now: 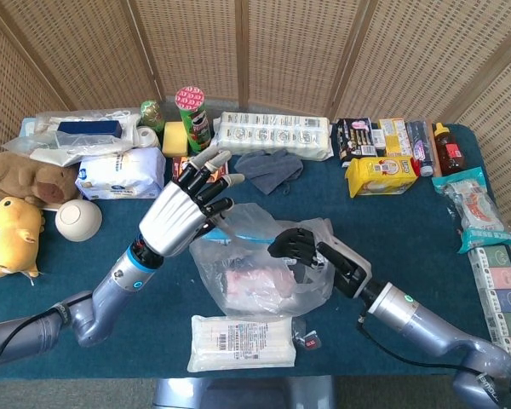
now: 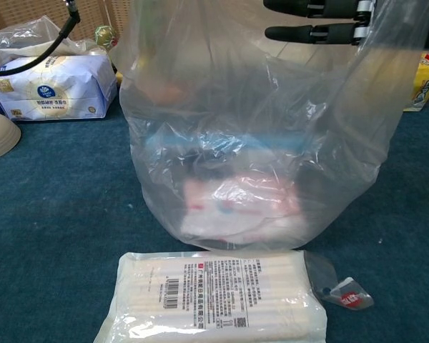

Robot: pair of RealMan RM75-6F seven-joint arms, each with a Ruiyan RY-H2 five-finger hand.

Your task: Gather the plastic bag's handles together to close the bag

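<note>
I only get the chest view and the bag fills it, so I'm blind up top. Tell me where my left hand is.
Observer: The left hand holds up the plastic bag's back-left edge, most fingers spread.
Operator: Now report the right hand.
Observer: The right hand is curled at the bag's top right rim; whether it pinches film, I cannot tell.
Operator: Say what's behind the bag.
Observer: A grey cloth lies just beyond it, apart from the bag.

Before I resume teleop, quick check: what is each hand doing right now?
Left hand: holding up the clear plastic bag's left rim, most fingers spread.
Right hand: fingers curled into the bag's top; an actual grip cannot be told.
</note>
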